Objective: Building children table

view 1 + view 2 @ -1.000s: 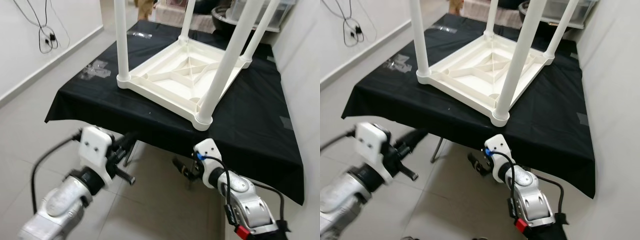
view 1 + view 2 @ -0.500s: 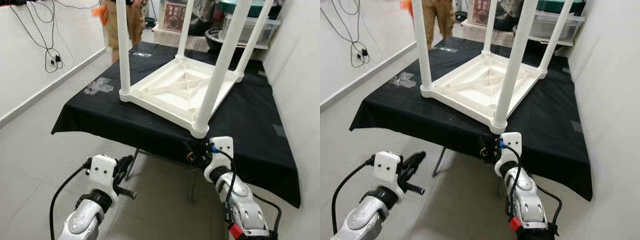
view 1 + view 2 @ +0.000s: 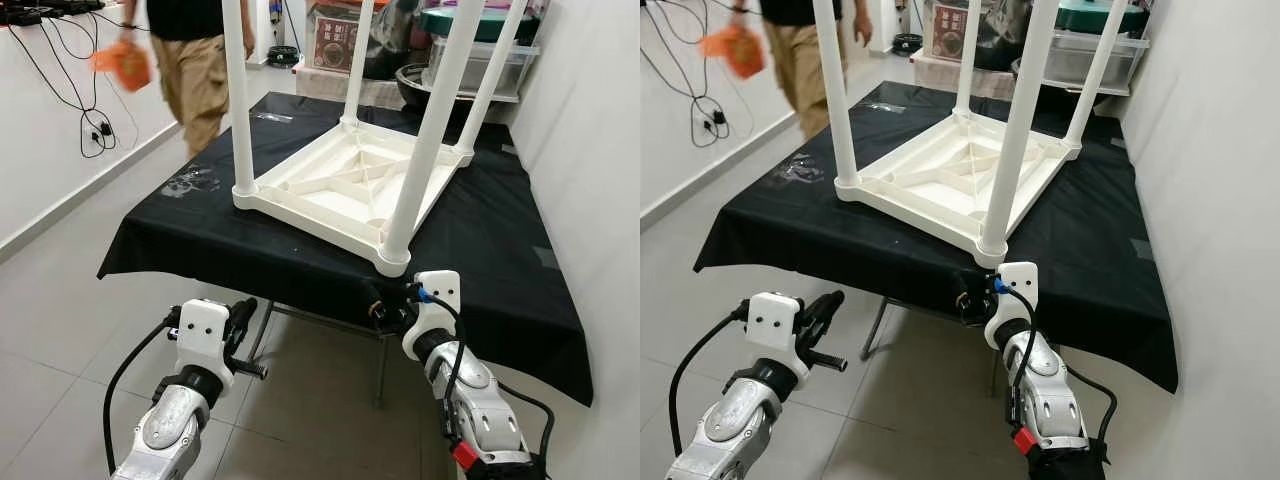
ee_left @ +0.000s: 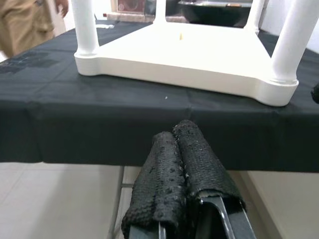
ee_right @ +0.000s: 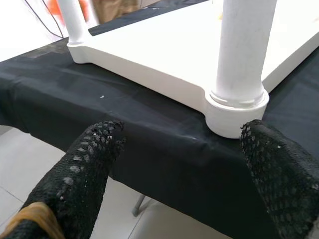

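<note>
the upturned white table (image 3: 350, 185) rests on the black cloth (image 3: 500, 250); right gripper (image 5: 179, 164), fingers spread, sits just near its nearest leg (image 5: 241, 55); left gripper (image 4: 182, 164), fingers pressed together, hangs lower left.

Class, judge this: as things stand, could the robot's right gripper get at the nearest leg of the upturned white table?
Probably yes. The right gripper is open at the black-clothed table's edge, and the nearest leg stands just ahead with nothing between.

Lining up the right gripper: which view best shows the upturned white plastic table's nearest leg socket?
The right wrist view: the nearest leg socket shows large between the open fingers. Both eye views show it small; the left wrist view shows it at the side.
</note>
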You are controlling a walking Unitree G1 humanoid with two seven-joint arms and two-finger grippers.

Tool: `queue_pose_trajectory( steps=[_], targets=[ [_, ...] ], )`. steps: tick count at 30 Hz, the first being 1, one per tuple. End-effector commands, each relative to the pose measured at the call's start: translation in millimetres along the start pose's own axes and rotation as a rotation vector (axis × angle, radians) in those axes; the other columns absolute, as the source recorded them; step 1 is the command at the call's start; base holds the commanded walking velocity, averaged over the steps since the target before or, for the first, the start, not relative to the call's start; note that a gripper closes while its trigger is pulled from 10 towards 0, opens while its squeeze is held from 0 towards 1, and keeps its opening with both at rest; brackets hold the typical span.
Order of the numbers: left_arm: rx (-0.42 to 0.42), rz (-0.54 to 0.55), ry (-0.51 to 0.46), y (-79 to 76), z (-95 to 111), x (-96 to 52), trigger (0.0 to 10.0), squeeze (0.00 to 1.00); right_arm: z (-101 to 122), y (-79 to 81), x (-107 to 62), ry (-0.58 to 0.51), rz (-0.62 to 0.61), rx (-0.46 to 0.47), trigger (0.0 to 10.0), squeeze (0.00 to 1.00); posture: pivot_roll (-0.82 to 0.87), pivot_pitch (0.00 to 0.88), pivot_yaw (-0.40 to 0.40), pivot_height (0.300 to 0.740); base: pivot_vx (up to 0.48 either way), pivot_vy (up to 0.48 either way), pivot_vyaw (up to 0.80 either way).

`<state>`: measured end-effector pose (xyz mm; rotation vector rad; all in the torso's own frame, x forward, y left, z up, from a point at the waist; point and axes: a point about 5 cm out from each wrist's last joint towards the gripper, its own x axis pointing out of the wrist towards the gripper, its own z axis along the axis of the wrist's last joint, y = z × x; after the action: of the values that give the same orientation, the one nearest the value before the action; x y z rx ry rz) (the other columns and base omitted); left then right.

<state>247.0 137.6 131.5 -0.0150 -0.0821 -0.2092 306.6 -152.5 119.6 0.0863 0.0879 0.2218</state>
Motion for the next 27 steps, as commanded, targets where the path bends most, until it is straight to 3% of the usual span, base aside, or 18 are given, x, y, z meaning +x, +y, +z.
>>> queue_pose_trajectory(
  steps=[1, 14, 18, 27],
  targets=[
    [0.005, 0.001, 0.007, 2.2, -2, 1.7, 10.0, 0.0, 1, -1.4, 2.1, 0.001, -0.005, 0.008, 10.0, 0.0, 0.02, 0.122, -0.064, 0.74, 0.0, 0.0, 0.0],
    [-0.008, -0.01, 0.012, 3.4, -3, 5.3, 10.0, 0.0, 2, -0.5, 5.1, 0.006, -0.003, 0.006, 10.0, 0.0, 0.02, 0.137, -0.065, 0.74, 0.0, 0.0, 0.0],
    [0.002, -0.041, 0.023, 5.3, -3, 12.3, 10.0, 0.0, 1, 0.3, 6.2, 0.013, 0.003, -0.006, 10.0, 0.0, 0.01, 0.133, -0.066, 0.74, 0.0, 0.0, -0.8],
    [0.014, -0.041, 0.015, 6.5, -1, 11.6, 10.0, 0.0, 1, 0.0, 6.8, 0.014, 0.0, -0.01, 10.0, 0.0, 0.01, 0.123, -0.068, 0.74, 0.0, 0.0, -0.8]
  ],
)
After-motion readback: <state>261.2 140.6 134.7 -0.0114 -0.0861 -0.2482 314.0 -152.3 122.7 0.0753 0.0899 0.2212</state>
